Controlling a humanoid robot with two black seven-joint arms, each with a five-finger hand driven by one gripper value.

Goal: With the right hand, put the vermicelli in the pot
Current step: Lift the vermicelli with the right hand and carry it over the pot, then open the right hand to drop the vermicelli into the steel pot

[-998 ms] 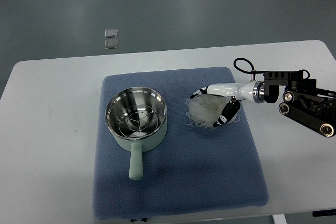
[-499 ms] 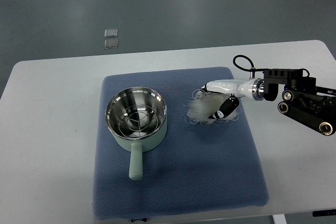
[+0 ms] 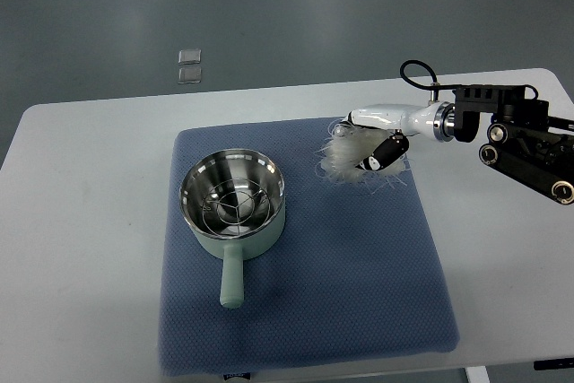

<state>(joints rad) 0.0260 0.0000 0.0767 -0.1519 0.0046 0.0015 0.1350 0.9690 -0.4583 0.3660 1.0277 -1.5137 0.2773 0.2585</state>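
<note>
Right robot hand [image 3: 369, 148] clasps the vermicelli [image 3: 348, 157] — long axis seemingly left-right — beside the pot [image 3: 235, 206].

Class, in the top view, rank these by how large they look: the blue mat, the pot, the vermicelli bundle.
1. blue mat
2. pot
3. vermicelli bundle, held raised by the right hand, so it may look slightly larger than it is.
</note>
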